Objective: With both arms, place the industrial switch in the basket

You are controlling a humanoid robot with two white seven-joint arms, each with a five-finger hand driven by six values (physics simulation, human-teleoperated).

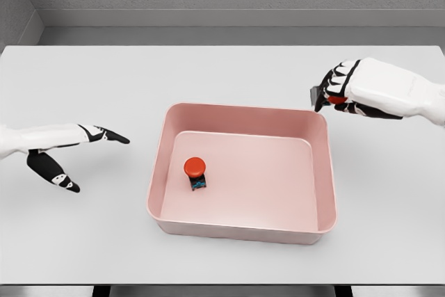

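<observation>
Red-and-grey object point(332, 95) mostly hidden inside right hand's point(361, 88) curled fingers point(338, 74).

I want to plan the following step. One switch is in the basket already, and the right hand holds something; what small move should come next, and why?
Probably move the right hand toward the pink basket and over its open inside. It is curled around a second switch with a red part showing, and it hangs outside the far right corner. The first switch already stands inside; the left hand is open.

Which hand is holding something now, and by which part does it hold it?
The right hand grips a second switch, fingers curled around its body. The left hand holds nothing.
</observation>
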